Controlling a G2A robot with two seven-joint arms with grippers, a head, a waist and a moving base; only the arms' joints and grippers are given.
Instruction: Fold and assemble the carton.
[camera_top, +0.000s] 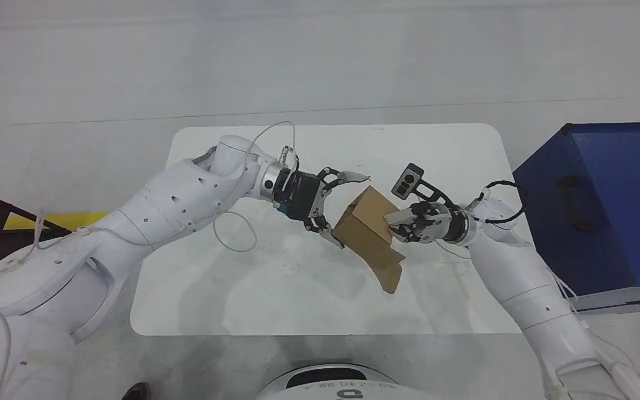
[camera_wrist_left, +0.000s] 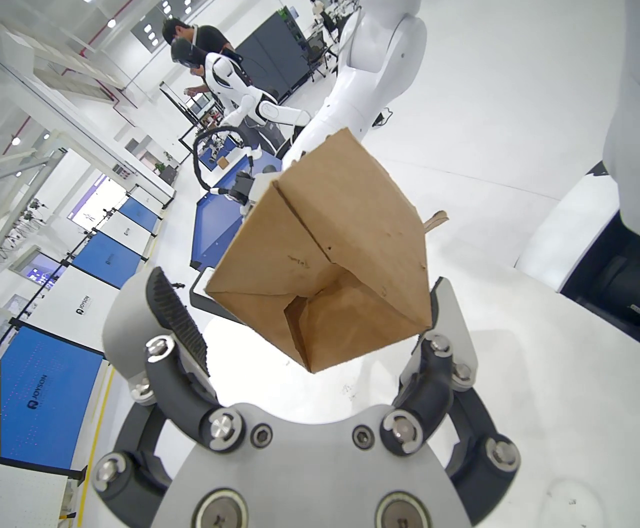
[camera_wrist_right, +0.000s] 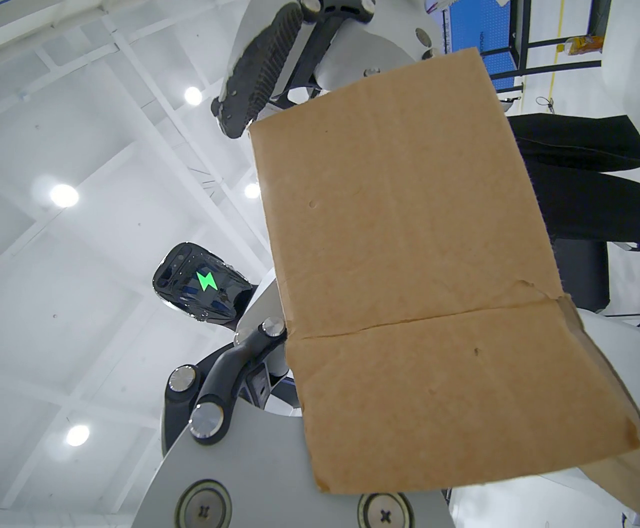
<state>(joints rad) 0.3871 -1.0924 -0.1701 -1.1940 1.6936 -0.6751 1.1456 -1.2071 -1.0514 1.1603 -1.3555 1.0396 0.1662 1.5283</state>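
**Top view.** A white tabletop (camera_top: 250, 290) with rounded corners stands on a pale grey floor (camera_top: 300, 60). A blue bin (camera_top: 580, 215) sits just beyond the tabletop's right edge. The carton (camera_top: 365, 228), brown cardboard, is tilted over the right half of the tabletop, roughly midway between the far and near edges. One loose flap points toward the near edge. The left hand (camera_top: 350, 208) is spread wide at the carton's left side. The right hand (camera_top: 408, 222) is clamped on the carton's right edge and holds it.

**Left wrist view.** The carton (camera_wrist_left: 345, 240) sits between the wide-spread fingers (camera_wrist_left: 175, 320) with one corner toward the camera. One finger stands clear of the carton. The other lies right at the carton's corner; whether it touches cannot be told. The end flaps are partly folded, leaving a gap. The tabletop (camera_wrist_left: 500, 375) lies beneath. Behind is a hall with blue partition panels (camera_wrist_left: 40, 390).

**Right wrist view.** A flat carton panel (camera_wrist_right: 410, 240) with one crease lies close across the lens and hides the grip. A ribbed finger (camera_wrist_right: 260, 65) of the left hand rises past the panel's far corner. Round ceiling lights (camera_wrist_right: 64, 195) show overhead.
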